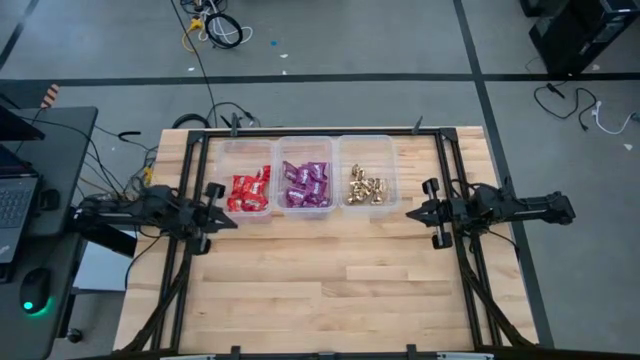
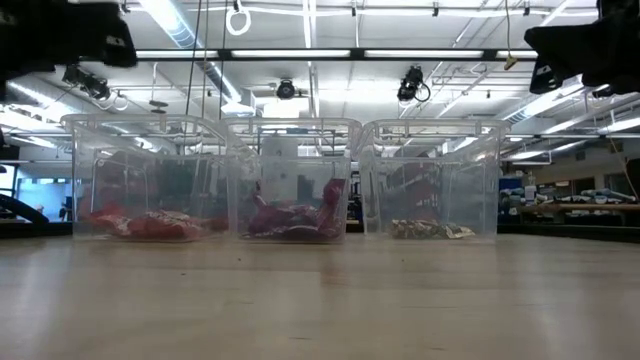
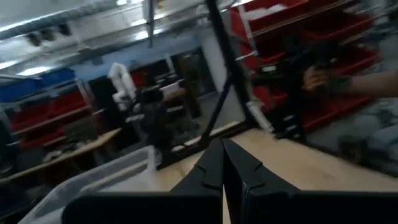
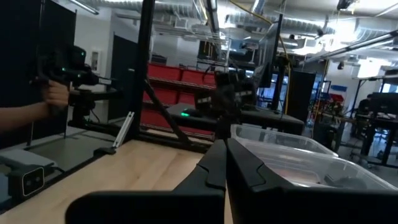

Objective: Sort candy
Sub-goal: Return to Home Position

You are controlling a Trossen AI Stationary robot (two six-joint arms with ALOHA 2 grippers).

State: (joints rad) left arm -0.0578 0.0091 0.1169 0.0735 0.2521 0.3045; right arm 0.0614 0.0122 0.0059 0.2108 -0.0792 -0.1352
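Three clear bins stand side by side at the table's far middle. The left bin (image 1: 248, 177) holds the red candy (image 1: 249, 190), the middle bin (image 1: 305, 173) the purple candy (image 1: 306, 184), the right bin (image 1: 366, 171) the gold candy (image 1: 366, 188). The candy rests on the bins' floors, as the low view also shows for the red candy (image 2: 150, 224), purple candy (image 2: 296, 218) and gold candy (image 2: 430, 229). My left gripper (image 1: 230, 221) is shut and empty at the table's left, pointing right. My right gripper (image 1: 410, 214) is shut and empty at the right, pointing left.
The wooden table (image 1: 330, 290) lies bare in front of the bins. Black frame rails (image 1: 183, 180) run along both sides. A desk with a laptop (image 1: 15, 195) and mouse stands left of the table. A person's hand (image 3: 317, 79) shows beyond the table.
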